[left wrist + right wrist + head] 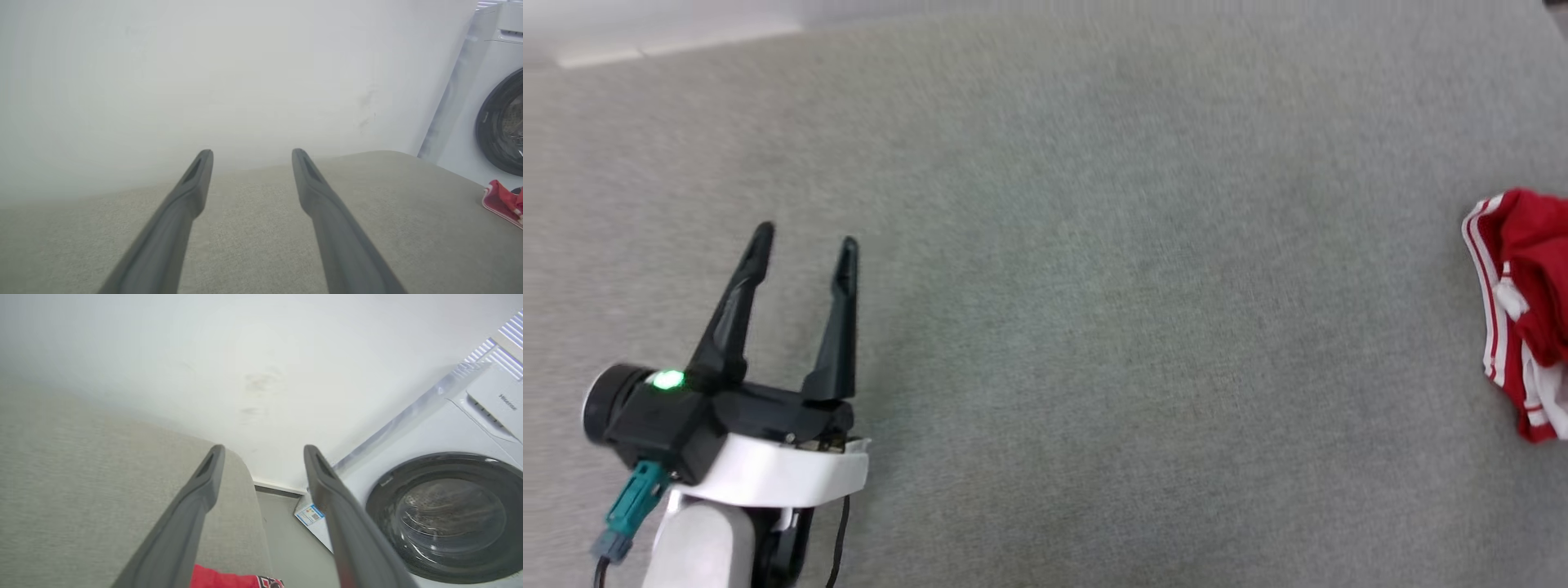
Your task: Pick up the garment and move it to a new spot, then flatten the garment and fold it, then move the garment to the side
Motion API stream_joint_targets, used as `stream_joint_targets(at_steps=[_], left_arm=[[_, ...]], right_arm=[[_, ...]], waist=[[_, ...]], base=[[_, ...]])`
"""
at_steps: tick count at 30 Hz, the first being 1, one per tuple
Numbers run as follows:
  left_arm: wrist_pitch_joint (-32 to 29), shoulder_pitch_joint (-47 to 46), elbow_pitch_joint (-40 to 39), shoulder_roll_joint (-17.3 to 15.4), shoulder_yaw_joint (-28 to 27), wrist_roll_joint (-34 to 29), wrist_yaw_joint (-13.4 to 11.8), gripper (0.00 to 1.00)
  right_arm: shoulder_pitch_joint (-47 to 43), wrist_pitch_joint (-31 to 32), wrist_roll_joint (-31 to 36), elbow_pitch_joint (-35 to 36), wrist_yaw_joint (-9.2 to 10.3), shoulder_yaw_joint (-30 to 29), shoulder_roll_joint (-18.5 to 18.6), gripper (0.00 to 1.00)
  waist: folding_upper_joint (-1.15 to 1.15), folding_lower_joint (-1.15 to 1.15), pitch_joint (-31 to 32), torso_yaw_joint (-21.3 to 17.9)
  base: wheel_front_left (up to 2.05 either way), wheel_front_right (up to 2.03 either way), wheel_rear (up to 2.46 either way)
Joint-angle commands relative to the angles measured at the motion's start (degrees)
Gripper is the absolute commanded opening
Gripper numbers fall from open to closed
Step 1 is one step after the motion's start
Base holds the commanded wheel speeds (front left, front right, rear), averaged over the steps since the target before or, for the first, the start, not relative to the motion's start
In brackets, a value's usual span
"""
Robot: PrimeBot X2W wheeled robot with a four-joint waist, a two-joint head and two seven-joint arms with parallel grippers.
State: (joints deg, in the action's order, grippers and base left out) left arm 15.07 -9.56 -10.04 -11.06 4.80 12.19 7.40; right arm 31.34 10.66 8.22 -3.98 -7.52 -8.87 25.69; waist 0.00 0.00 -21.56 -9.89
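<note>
At the near left, the left gripper (pixel 806 239) hovers over the grey cushioned surface (pixel 1094 286), fingers spread wide with nothing between them. At the far right edge lies the garment (pixel 1523 269), bunched up, red with white striped trim. The right gripper (pixel 263 451) is above it, fingers wide apart and gripping nothing, with the washing machine (pixel 449 514) beyond.

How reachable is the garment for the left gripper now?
Probably not directly: the left gripper, open, sits far across the grey surface from the garment at the right edge, though nothing lies between.
</note>
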Motion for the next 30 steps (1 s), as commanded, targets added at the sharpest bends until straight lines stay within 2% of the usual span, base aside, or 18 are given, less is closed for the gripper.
stream_joint_targets(at_steps=[1, 2, 3, 4, 7, 13, 20, 30], left_arm=[[0.11, 1.06, 0.22, 0.70, -0.95, -0.46, 0.08, 1.00], [0.11, 1.56, 0.27, 0.99, -1.90, -0.62, 0.08, 1.00], [0.11, 2.50, 0.21, 1.78, -3.52, -1.11, 0.08, 1.00], [0.11, 2.50, 0.21, 1.78, -3.52, -1.11, 0.08, 1.00], [0.11, 3.66, 0.63, 2.70, -5.19, -1.60, 0.08, 1.00], [0.11, 5.76, 1.98, 4.24, -7.45, -2.73, 0.08, 1.00], [0.11, 7.64, 3.91, 5.42, -8.48, -2.53, 0.08, 1.00], [0.11, 9.00, 6.17, 6.32, -9.24, -2.21, 0.08, 1.00]], right_arm=[[-1.48, -1.32, -1.03, 1.64, 0.06, -0.27, -2.15, 1.00], [-2.47, -2.21, -1.98, 2.97, 0.06, -0.25, -3.78, 1.00], [-4.18, -4.13, -3.88, 5.62, 0.05, -0.82, -7.63, 1.00], [-4.18, -4.13, -3.88, 5.62, 0.05, -0.82, -7.63, 1.00], [-7.46, -7.21, -6.07, 8.18, 0.05, -0.63, -12.89, 1.00], [-14.55, -13.70, -9.52, 8.89, 0.05, 2.31, -19.55, 1.00], [-20.30, -20.56, -14.30, 4.33, 0.05, 4.56, -22.38, 1.00], [-21.19, -24.04, -15.74, -0.84, 0.05, 6.85, -22.91, 1.00]], waist=[[0.00, 0.00, 3.96, 2.39], [0.00, 0.00, 4.77, 2.85], [0.00, 0.00, 6.10, 3.70], [0.00, 0.00, 6.10, 3.70], [0.00, 0.00, 7.81, 4.92], [0.00, 0.00, 10.41, 6.66], [0.00, 0.00, 12.41, 7.66], [0.00, 0.00, 13.38, 7.36]], base=[[0.00, 0.00, 0.00], [0.00, 0.00, 0.00], [0.00, 0.00, 0.00], [0.00, 0.00, 0.00], [0.00, 0.00, 0.00], [0.00, 0.00, 0.00], [0.00, 0.00, 0.00], [0.00, 0.00, 0.00]])
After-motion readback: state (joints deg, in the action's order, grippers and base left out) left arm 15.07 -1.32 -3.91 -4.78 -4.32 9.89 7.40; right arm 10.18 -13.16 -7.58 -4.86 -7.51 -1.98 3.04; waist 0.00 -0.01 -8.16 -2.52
